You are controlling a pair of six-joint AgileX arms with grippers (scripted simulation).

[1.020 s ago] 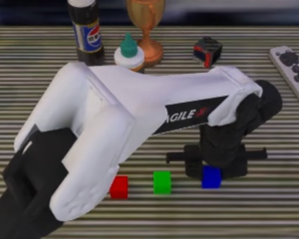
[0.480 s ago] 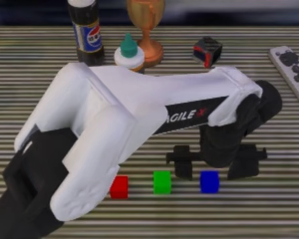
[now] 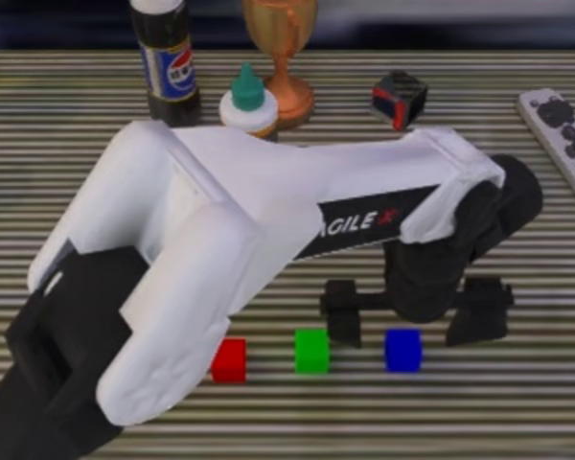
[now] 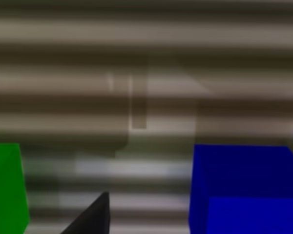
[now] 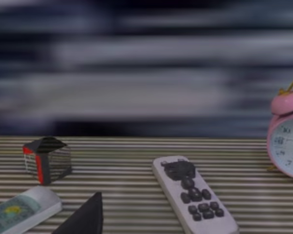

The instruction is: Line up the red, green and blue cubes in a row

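Observation:
The red cube, green cube and blue cube stand apart in a row near the table's front edge, red leftmost and blue rightmost. My left arm reaches across the table, and my left gripper is open just behind the blue cube, one finger on each side and touching nothing. The left wrist view shows the green cube, the blue cube and one dark fingertip between them. My right gripper is out of the top view; one of its fingertips shows over bare table, open.
At the back stand a cola bottle, a glue bottle, a bronze goblet and a black cube with red patches. A remote lies at the right edge. The right wrist view adds a pink alarm clock.
My left gripper has opened and let go of the blue cube, which now rests on the table in line with the others. Its fingers have spread wider.

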